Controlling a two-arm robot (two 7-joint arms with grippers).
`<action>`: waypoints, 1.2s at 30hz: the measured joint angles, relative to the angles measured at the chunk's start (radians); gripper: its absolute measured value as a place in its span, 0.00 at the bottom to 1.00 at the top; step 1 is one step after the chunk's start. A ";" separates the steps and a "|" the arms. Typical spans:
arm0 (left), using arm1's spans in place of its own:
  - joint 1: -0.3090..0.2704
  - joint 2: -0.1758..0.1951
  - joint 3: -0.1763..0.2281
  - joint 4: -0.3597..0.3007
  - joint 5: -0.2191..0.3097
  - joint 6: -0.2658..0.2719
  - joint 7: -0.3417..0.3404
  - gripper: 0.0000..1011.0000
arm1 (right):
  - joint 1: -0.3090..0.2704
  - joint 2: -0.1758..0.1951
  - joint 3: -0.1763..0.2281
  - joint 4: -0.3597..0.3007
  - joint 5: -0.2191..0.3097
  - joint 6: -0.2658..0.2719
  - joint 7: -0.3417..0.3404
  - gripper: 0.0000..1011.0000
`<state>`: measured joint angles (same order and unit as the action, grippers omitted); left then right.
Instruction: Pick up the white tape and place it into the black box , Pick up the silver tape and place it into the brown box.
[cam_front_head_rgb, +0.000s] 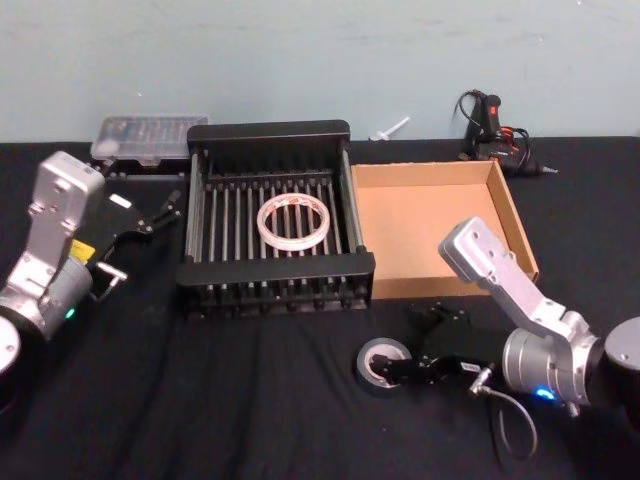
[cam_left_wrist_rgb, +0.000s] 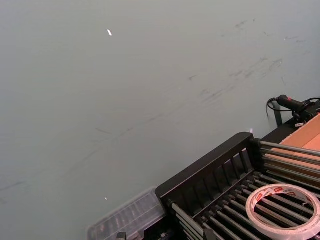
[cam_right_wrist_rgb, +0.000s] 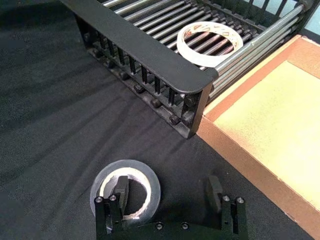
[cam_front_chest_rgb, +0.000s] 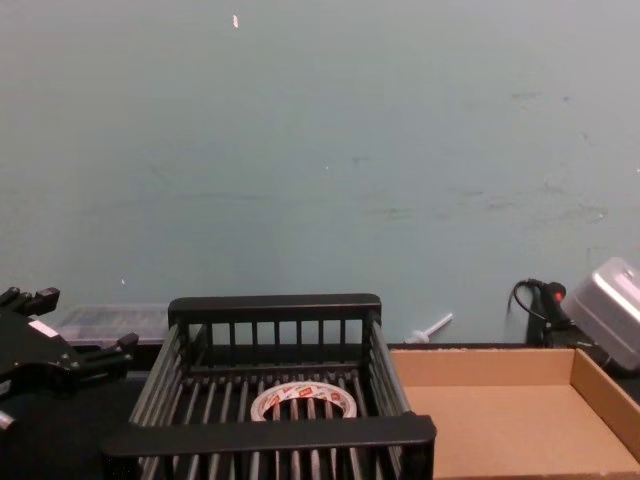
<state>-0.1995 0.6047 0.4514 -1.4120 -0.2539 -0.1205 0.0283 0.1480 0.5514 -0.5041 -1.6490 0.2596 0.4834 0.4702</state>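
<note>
The white tape (cam_front_head_rgb: 264, 225) (cam_right_wrist_rgb: 202, 59) (cam_front_chest_rgb: 303, 388) (cam_left_wrist_rgb: 257, 210) lies flat on the slatted floor of the black box (cam_front_head_rgb: 268, 131) (cam_right_wrist_rgb: 145, 50) (cam_front_chest_rgb: 270, 432). To its right stands the brown box (cam_front_head_rgb: 420, 215) (cam_right_wrist_rgb: 270, 115) (cam_front_chest_rgb: 480, 420), with nothing inside. The silver tape (cam_front_head_rgb: 372, 360) (cam_right_wrist_rgb: 150, 182) lies flat on the black cloth in front of the gap between the boxes. My right gripper (cam_front_head_rgb: 415, 345) (cam_right_wrist_rgb: 167, 192) is low at the roll and open: one finger (cam_right_wrist_rgb: 120, 192) sits in the core, the other stands outside the roll. My left gripper (cam_front_head_rgb: 148, 222) (cam_front_chest_rgb: 70, 335) is open, left of the black box.
A clear plastic case (cam_front_head_rgb: 150, 135) sits beside the crate at the back left. A black and red tool with cables (cam_front_head_rgb: 490, 125) lies at the back right, and a small white item (cam_front_head_rgb: 390, 128) lies near the wall. Bare black cloth stretches along the front.
</note>
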 joint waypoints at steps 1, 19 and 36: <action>0.000 0.000 0.000 0.000 0.000 0.000 0.000 0.99 | 0.000 0.000 -0.001 0.000 -0.001 0.000 0.000 0.99; 0.000 0.000 0.000 0.000 0.000 0.000 0.000 0.99 | -0.001 0.000 -0.001 -0.001 -0.002 0.000 -0.001 0.89; 0.000 0.000 0.000 0.000 0.000 0.000 0.000 0.99 | -0.001 0.000 0.000 -0.001 -0.001 -0.001 -0.001 0.36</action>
<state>-0.1995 0.6047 0.4514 -1.4120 -0.2539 -0.1205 0.0283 0.1473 0.5518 -0.5040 -1.6498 0.2588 0.4829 0.4690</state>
